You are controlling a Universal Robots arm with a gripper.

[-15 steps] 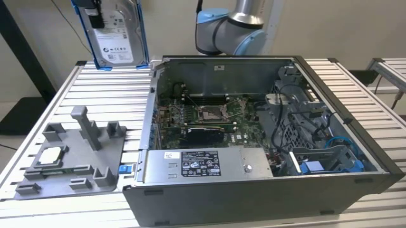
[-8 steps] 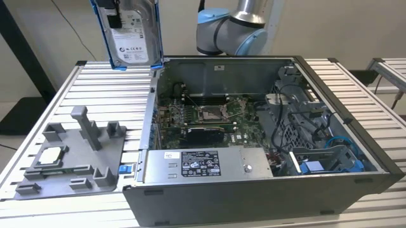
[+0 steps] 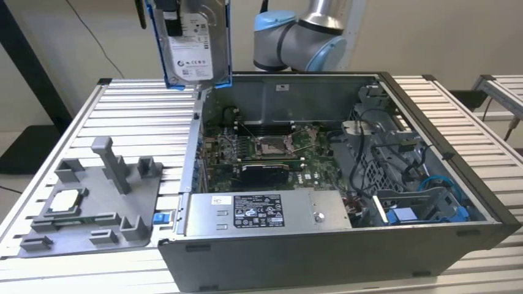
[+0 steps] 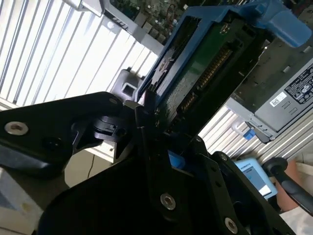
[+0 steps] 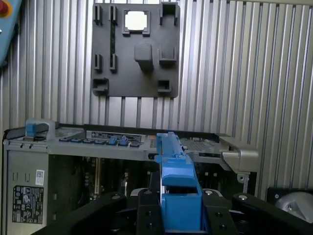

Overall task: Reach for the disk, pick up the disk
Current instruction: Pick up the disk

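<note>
Disk (image 3: 192,49) held aloft in the gripper (image 5: 181,208), above the open computer case (image 3: 441,245).
Surroundings: slatted aluminium table (image 3: 131,110); grey fixture tray (image 3: 98,208) at the exterior view's left, carrying a small square chip (image 3: 65,199); long grey box (image 3: 261,211) along the case's near wall. Gripper: fingers clamped narrowly on the disk's blue bracket. Disk: hangs upright between them, over the case's far left corner.

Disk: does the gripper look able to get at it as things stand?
Yes, apparently: the gripper looks shut on the disk at its blue bracket, holding it upright in the air over the edge of the open computer case; nothing stands between them.
</note>
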